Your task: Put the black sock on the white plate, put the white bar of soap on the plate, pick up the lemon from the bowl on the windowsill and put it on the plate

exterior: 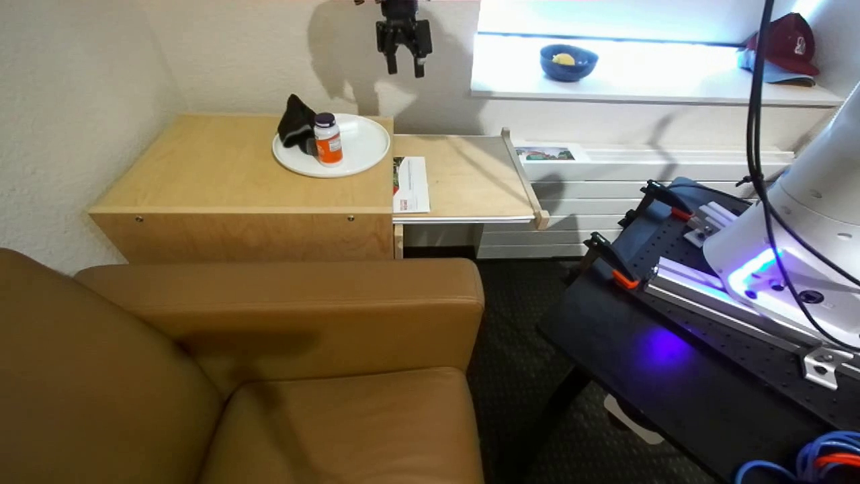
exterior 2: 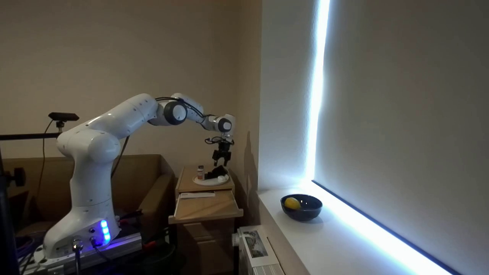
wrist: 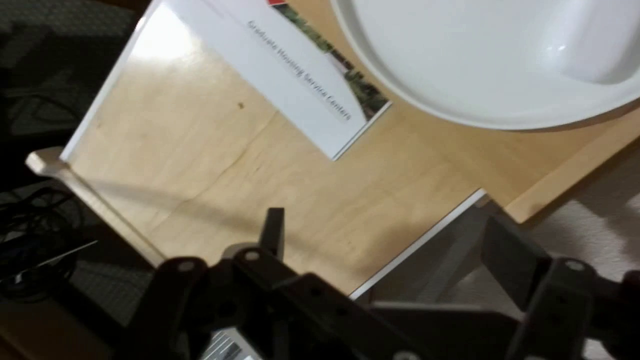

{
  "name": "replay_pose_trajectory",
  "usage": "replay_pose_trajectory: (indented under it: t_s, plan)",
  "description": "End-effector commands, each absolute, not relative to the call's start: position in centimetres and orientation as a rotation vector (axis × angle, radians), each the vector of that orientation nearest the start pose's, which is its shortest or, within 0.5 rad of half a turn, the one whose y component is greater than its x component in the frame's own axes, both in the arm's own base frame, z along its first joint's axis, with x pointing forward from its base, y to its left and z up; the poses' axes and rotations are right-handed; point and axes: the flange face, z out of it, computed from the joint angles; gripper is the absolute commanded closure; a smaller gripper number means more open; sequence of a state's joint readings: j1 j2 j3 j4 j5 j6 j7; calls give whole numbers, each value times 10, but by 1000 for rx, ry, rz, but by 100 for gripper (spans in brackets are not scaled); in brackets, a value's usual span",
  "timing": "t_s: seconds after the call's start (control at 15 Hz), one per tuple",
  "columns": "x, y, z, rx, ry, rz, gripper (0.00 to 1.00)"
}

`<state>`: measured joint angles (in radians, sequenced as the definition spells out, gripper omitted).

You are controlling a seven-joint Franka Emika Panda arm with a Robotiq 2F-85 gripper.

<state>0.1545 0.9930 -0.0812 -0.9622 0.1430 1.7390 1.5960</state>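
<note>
Couch (exterior: 295,302): brown, in the foreground of an exterior view, its armrest alongside the worktop (exterior: 201,168).
Black stand (exterior: 625,349): carries the base of the white arm (exterior 2: 99,160), which shows a blue glow.
Worktop: pale wood, set against the wall (exterior: 235,54), with a pull-out shelf (exterior: 463,181) at its side.
Leaflet (wrist: 300,75): flat on the shelf, with "Graduate Housing Service Centers" readable in the wrist view.
White plate (exterior: 366,144): flat on the worktop, its rim just beside the shelf.
Pill bottle (exterior: 328,149): white and orange with a dark lid, upright on the plate.
Black sock (exterior: 295,122): on the plate, bunched into a peak, just beside the pill bottle; whether they touch, I cannot tell.
Soap (wrist: 597,45): a white bar lying on the plate, partly cut off by the edge of the wrist view.
Claw (exterior: 406,72): pointing down, raised near the wall and apart from the plate; fingers (wrist: 273,231) spread wide, the shelf showing through the gap in the wrist view.
Radiator (exterior: 645,188): white, below the windowsill (exterior: 665,77), with a picture sheet (exterior 2: 255,244) on top.
Windowsill: a white ledge, brightly lit.
Bowl (exterior 2: 303,214): dark blue, upright on the windowsill.
Lemon (exterior 2: 292,203): yellow, in the bowl, seen in both exterior views.
Red cap (exterior: 787,44): at the windowsill's end, on something blue with a dark brim.
Blind (exterior 2: 401,95): behind the windowsill, light showing at its edge.
</note>
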Motion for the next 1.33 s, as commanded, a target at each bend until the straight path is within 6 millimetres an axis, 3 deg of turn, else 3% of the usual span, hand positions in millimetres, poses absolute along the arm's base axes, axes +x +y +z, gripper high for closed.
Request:
replay_pose_trajectory:
  t_s: [0.0,0.13,0.4,0.47,0.6,1.0,1.07,1.27]
  plan:
    - [717,54,258,-2400,2278,443,0]
    - [709,34,261,-2329,2309,425,0]
    - [700,-12,268,-2015,2350,392,0]
    - [720,5,261,-2128,2347,375,0]
    - [718,-6,262,-2103,2360,374,0]
    - [719,7,261,-2125,2342,376,0]
    - [716,10,245,-2146,2400,398,0]
    - [680,-14,199,-2158,2586,430,0]
